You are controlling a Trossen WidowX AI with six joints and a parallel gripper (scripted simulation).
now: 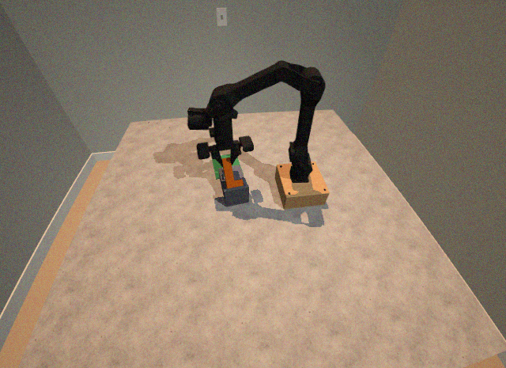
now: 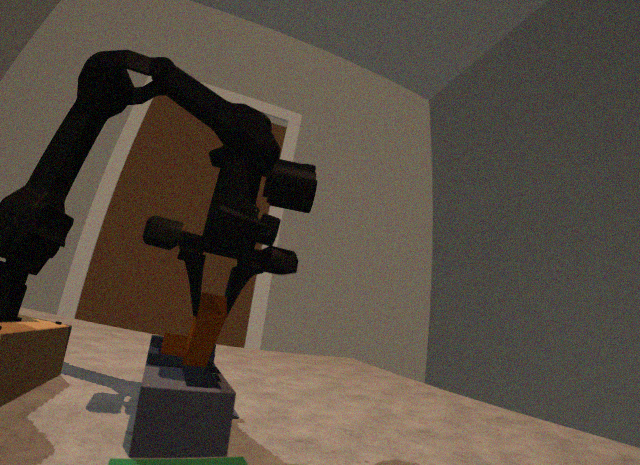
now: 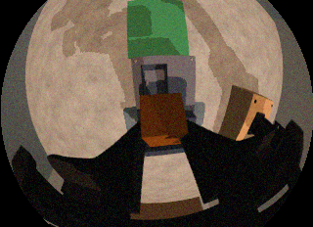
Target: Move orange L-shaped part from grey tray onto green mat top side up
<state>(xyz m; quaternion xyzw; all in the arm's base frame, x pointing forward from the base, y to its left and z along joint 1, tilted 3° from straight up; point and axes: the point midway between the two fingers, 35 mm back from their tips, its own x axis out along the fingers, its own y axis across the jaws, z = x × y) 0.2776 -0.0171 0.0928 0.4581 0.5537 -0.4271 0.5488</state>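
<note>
While you look down from the top view, your claw (image 1: pixel 227 156) is clamped on the orange part (image 1: pixel 231 174), pinching its upper end from both sides. That part hangs steeply tilted, with its top end between the fingers (image 2: pixel 196 284) and its low, L-shaped end close above the grey tray (image 1: pixel 236 193). You can see the wider foot of the L sticking out toward 9 o'clock in the side view, where the orange part (image 2: pixel 204 331) reaches down to the tray's top. Whether the low end is touching the pocket, you cannot tell.

From the side, the grey tray (image 2: pixel 178 419) stands as a small block on the bench (image 2: pixel 413 413), and the dark pocket shows in its top. The claw (image 2: pixel 212 295) points straight down right above it.

Look at the wrist view and you see the orange part (image 3: pixel 162 119) in the middle, with the grey tray (image 3: pixel 186 73) just past it at 12 o'clock. The green mat (image 3: pixel 156 27) lies beyond the tray, farther toward 12 o'clock, touching its far edge. The tan block (image 3: pixel 245 113) that carries the arm sits at 3 o'clock.

In the top view the green mat (image 1: pixel 216 165) peeks out beside the claw, and the tan block (image 1: pixel 302 188) stands well apart at 3 o'clock from the tray.
</note>
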